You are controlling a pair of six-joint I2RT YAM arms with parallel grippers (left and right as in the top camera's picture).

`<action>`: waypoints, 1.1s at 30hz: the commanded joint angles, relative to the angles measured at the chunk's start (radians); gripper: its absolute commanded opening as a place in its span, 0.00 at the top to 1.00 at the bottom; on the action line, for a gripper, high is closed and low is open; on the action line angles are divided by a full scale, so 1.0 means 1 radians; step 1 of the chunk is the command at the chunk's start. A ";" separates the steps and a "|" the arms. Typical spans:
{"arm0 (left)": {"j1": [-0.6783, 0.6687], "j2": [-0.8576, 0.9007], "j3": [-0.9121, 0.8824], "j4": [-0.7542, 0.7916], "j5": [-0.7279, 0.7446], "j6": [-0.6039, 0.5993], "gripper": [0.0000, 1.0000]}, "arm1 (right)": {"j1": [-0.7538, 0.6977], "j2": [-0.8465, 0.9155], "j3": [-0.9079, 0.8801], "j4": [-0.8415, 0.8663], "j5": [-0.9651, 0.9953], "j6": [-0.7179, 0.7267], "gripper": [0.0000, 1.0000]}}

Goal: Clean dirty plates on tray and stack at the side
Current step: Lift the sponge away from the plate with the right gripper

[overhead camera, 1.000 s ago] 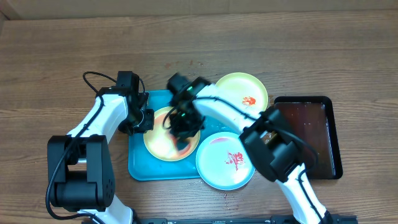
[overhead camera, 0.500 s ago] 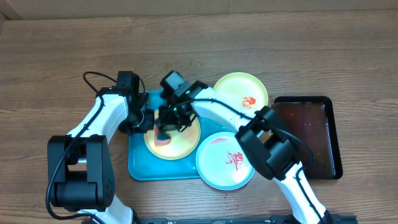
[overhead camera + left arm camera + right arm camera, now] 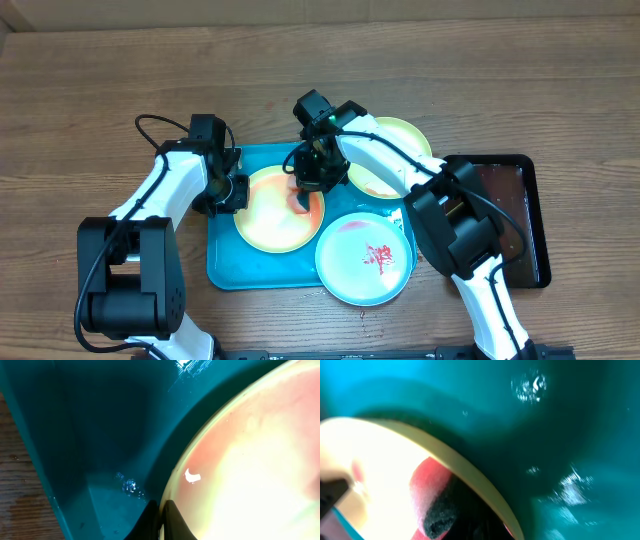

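The yellow plate lies on the turquoise tray, its centre pale with a faint orange tint. My left gripper is shut on its left rim, which shows close up in the left wrist view. My right gripper is shut on a pink sponge and presses it on the yellow plate's right part. The light blue plate, smeared with red sauce, lies at the tray's front right. The light green plate, partly hidden by my right arm, lies at the back right.
A dark brown-black tray stands to the right, beside the plates. Bare wooden table surrounds both trays. The turquoise tray's raised wall stands close to the left of my left gripper.
My right gripper has swept the sponge from the yellow plate's left middle to its right edge. The arm now covers part of the green plate. The left gripper has not moved.
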 commanded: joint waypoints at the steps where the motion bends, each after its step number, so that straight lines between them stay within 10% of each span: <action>1: 0.004 0.016 -0.017 0.007 -0.021 -0.035 0.96 | 0.024 -0.001 0.006 -0.083 0.193 -0.087 0.96; 33: 0.005 0.016 -0.016 0.062 0.213 -0.039 0.96 | -0.227 -0.488 0.216 -0.630 0.481 -0.012 0.96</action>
